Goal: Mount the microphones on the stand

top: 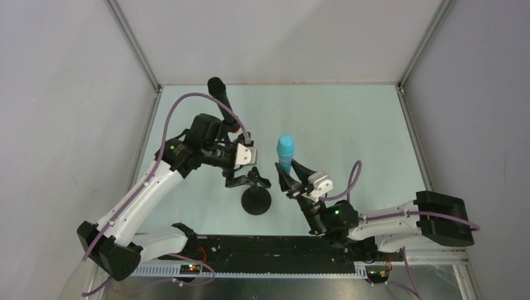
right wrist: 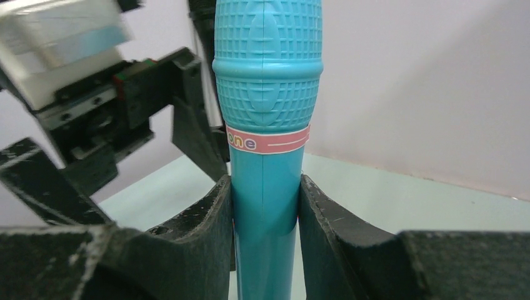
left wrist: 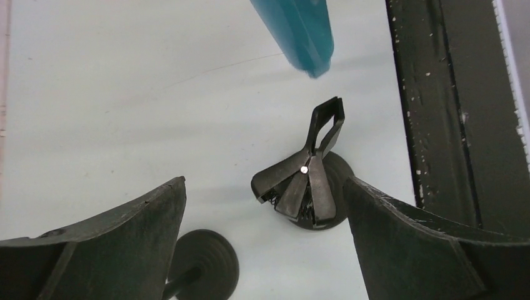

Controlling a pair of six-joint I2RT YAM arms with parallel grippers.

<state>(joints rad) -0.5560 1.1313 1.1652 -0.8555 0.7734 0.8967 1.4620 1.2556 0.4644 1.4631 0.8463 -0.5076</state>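
Left gripper (left wrist: pixel 264 187): jaws wide apart, empty, hovering over the stand (left wrist: pixel 304 187) and its forked clip. Black microphone (top: pixel 220 97): behind the left arm, support hidden. Turquoise microphone (right wrist: pixel 269 75): lower end to the right of the clip, not touching. Right gripper (right wrist: pixel 265 206): clamped on its handle, with the left gripper close alongside.

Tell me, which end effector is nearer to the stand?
Left. The left end effector hangs open over the stand, with its clip in view below. The right end effector, shut on the blue microphone, is off to the stand's right.
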